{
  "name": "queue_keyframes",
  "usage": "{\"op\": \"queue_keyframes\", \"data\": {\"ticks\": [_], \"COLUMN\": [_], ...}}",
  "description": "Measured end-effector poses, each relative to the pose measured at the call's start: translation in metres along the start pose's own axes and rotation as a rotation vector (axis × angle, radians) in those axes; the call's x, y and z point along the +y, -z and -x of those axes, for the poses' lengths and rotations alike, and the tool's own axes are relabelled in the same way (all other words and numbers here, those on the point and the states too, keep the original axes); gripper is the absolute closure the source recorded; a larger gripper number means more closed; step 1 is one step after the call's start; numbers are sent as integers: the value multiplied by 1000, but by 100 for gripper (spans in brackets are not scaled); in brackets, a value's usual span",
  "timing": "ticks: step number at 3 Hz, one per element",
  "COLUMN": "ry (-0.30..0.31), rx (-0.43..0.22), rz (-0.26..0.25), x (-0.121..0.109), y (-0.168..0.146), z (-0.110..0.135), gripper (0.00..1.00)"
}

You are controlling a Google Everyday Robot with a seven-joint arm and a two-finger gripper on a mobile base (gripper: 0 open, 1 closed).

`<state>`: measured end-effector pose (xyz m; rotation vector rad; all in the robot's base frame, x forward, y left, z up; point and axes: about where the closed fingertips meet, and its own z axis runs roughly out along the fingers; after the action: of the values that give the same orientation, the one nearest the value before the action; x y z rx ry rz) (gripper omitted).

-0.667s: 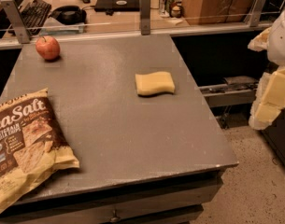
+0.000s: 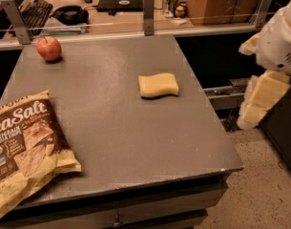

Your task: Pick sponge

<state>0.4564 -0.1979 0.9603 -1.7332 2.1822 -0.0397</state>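
Note:
The sponge (image 2: 158, 85), a pale yellow foam block with wavy edges, lies flat on the grey table (image 2: 116, 128), right of its middle. My gripper (image 2: 251, 117) hangs off the table's right edge, pointing down. It is well to the right of the sponge, apart from it, and holds nothing that I can see. The white wrist (image 2: 278, 37) sits above it at the frame's right edge.
A red apple (image 2: 49, 48) stands at the table's far left corner. A brown and yellow chip bag (image 2: 25, 151) lies at the near left. A rail with posts (image 2: 148, 13) runs behind the table, with a desk, keyboard and cans beyond it. There is speckled floor to the right.
My gripper has shifted a little to the left, toward the table's right edge. The sponge, apple and bag have not moved.

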Motion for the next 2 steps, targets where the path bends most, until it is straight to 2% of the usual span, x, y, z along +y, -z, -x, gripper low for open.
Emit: {"op": "queue_keyframes", "data": {"ticks": [2], "ry": [63], "rx": [-182], "rz": [62], "x": [-41], "y": [-122], "z": [69], "gripper": [0]}}
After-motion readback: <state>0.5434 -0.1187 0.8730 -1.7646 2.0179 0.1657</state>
